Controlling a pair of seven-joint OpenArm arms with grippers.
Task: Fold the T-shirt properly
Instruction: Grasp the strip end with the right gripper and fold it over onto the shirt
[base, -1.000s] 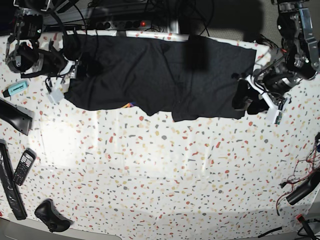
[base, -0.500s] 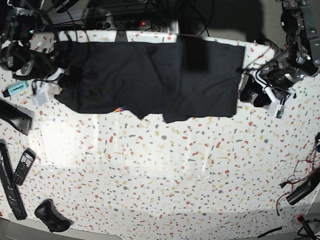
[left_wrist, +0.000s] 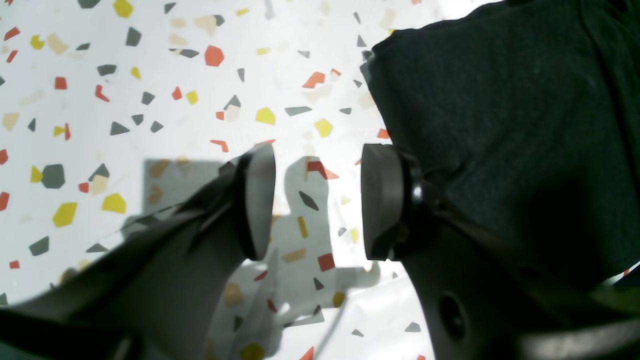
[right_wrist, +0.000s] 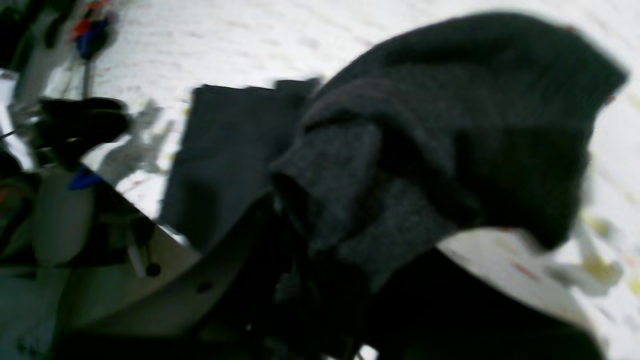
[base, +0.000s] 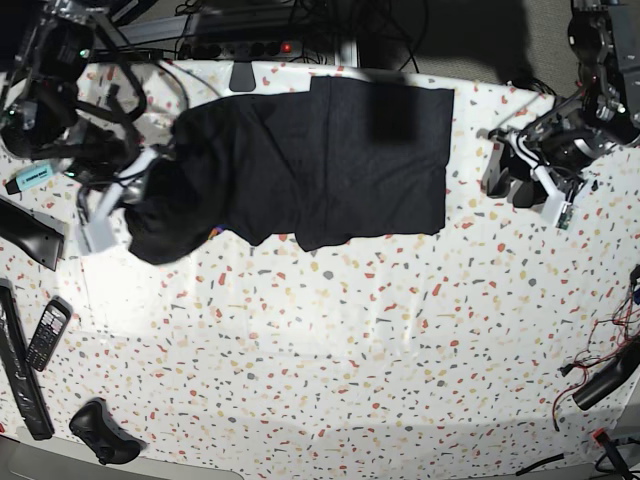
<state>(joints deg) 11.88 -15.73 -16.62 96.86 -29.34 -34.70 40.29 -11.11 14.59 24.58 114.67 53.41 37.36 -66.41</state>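
The black T-shirt (base: 330, 160) lies across the far part of the speckled table (base: 330, 350), plain side up. Its end at the base view's left is bunched into a lump. My right gripper (base: 152, 196) is shut on that lump, and in the blurred right wrist view the dark cloth (right_wrist: 425, 150) covers its fingers. My left gripper (base: 506, 180) stands open on the base view's right, a short gap away from the shirt's edge. In the left wrist view the left gripper (left_wrist: 317, 200) holds nothing, with bare table between its fingers and the T-shirt (left_wrist: 500, 125) beside the right finger.
A power strip (base: 250, 46) and cables run along the table's far edge. A turquoise marker (base: 30, 178), a phone (base: 45, 335), a long black bar (base: 20, 375) and a black lump (base: 100, 432) lie along the left side. Wires (base: 600, 375) trail at the right.
My right gripper has shut on the shirt's end and pulled it up into a bunch. The whole shirt slid toward the base view's left, away from my open left gripper.
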